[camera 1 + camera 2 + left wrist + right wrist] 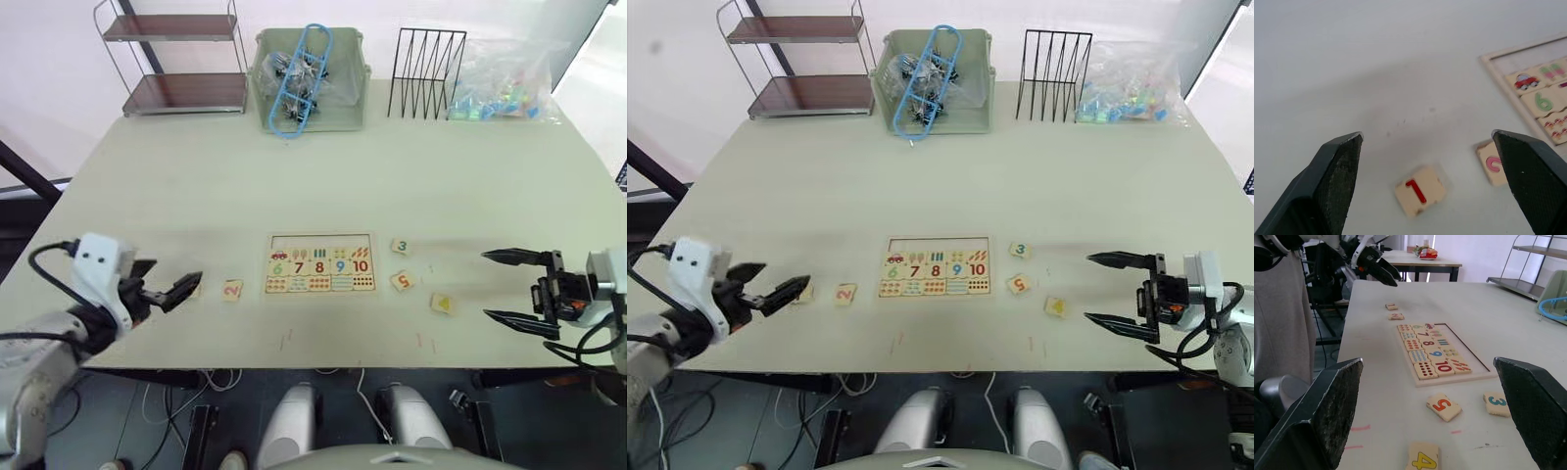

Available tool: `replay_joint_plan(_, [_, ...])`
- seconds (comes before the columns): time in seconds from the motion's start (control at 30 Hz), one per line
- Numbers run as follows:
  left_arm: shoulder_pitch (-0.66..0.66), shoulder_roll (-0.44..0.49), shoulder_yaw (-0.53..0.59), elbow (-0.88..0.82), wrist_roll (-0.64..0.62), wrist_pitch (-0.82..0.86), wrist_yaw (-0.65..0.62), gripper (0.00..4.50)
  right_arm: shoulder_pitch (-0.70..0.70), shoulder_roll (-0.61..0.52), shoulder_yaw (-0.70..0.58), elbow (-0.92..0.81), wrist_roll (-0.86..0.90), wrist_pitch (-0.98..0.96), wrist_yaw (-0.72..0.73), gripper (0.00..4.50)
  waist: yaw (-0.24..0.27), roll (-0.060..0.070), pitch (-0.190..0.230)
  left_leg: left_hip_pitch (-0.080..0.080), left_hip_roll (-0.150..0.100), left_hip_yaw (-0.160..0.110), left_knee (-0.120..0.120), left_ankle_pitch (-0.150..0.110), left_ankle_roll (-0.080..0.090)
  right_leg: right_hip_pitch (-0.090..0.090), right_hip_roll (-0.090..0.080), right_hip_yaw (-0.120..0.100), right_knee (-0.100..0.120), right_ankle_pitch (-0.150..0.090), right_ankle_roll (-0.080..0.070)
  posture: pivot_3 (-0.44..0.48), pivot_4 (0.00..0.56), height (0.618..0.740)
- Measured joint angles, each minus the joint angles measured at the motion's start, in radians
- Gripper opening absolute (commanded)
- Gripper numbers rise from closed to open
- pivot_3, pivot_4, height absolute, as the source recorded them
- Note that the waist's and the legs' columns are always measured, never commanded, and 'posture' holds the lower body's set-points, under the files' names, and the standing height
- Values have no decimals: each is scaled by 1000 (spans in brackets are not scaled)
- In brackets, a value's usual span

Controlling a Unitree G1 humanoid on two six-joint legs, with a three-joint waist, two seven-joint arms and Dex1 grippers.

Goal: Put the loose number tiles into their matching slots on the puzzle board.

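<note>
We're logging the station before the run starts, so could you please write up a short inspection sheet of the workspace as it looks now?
Surface: pale table, a few faint marks near the front edge.
Job's things: puzzle board at centre front, its top row of slots empty; tiles 1 and 2 lie left of the board; tiles 3, 5 and 4 lie right of it.
Clutter: wire shelf, green bin with a blue loop, black wire rack, plastic bag, all along the far edge.
Grippers: left gripper open over tile 1; right gripper open, right of tile 4.
Cables: black cable on the left arm.
Surroundings: another table beyond this one.
</note>
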Motion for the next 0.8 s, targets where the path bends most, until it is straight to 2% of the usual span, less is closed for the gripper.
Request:
replay_joint_plan(0.2, [-26,114,-114,269,58,-290,-309,4476,36,3,-3,-42,0,8,-21,4500,0,1,1,0,0,0,-1,0,0,0,-2,0,-1,0,0,0,150,739])
replay_joint_plan(0.27, [-85,148,-162,437,84,-433,-447,4476,43,5,-7,-54,0,8,-34,4500,0,2,1,0,2,0,-1,0,0,-1,-2,0,-1,0,-1,0,150,739])
replay_joint_plan(0.43, [-208,182,-243,687,131,-690,-683,4476,61,8,-14,-61,0,3,-39,4500,0,1,1,-1,2,1,-1,0,0,-1,-1,0,-1,0,0,0,150,739])
replay_joint_plan(0.5, [-246,194,-269,764,156,-764,-735,4476,62,8,-16,-61,0,-3,-40,4500,0,1,1,-2,2,1,-1,0,0,-3,-1,0,-1,0,0,0,150,739])
replay_joint_plan(0.53, [-303,198,-297,868,182,-858,-795,4476,62,11,-18,-61,0,-7,-42,4500,0,1,1,-3,2,2,-1,0,0,-4,1,0,0,2,3,0,150,739])
replay_joint_plan(0.63, [-369,209,-360,1018,196,-990,-861,4476,66,18,-21,-62,0,-12,-48,4500,-1,1,1,-4,1,2,-1,0,0,-5,2,1,1,2,3,0,150,739])
replay_joint_plan(0.8, [-436,244,-514,1171,177,-1133,-865,4476,67,18,-26,-60,-1,-28,-43,4500,-2,1,1,-4,1,2,0,0,0,-6,2,1,2,2,4,0,150,739])
